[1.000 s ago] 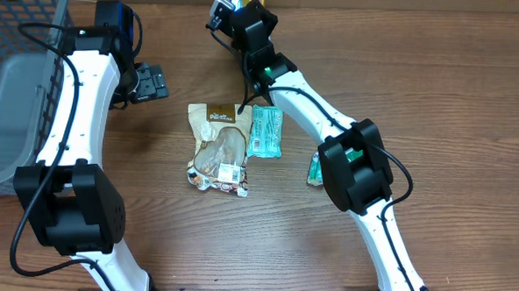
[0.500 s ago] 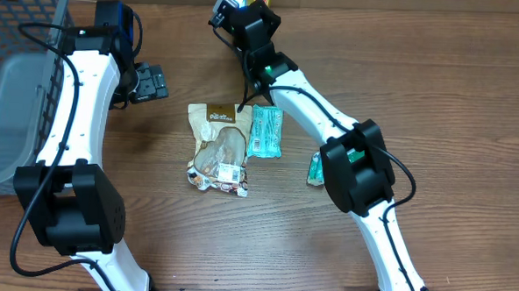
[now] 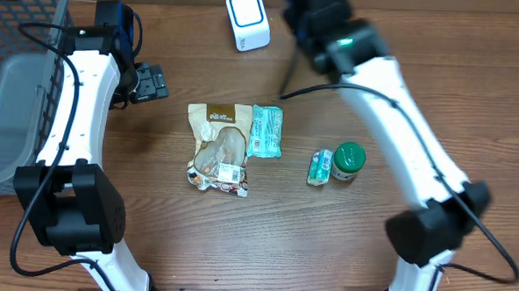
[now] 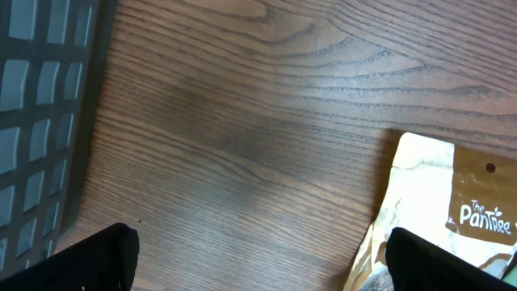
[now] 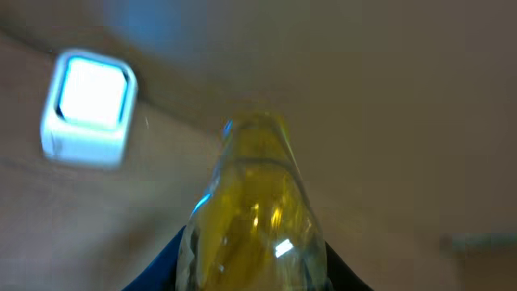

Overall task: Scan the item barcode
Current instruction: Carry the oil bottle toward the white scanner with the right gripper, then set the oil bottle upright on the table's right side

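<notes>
Gripping entry: yellowish see-through bottle (image 5: 254,218), clamped between the right fingers (image 5: 166,279), with its neck pointing away from the wrist camera. It is held well above the desk (image 3: 490,85). The view is blurred and no barcode is legible.

- Scanner (image 3: 247,19): white box with a blue-lit face, standing on the desk ahead and to the left of the right fingers, apart from the bottle.
- Left fingers (image 4: 97,263): spread wide with nothing between them, over bare wood.
- Snack pouch (image 3: 217,148): tan, lying flat. Its top corner shows just beside the right-hand one of the left fingers.
- Teal packet (image 3: 265,131): flat, touching the pouch's edge on the side away from the left fingers.
- Green-lidded jar (image 3: 348,161): upright, well apart from both pairs of fingers.
- Small green-and-white packet (image 3: 320,167): just beside the jar.
- Grey basket (image 3: 16,82): on the outer side of the left fingers, at the desk's edge.
</notes>
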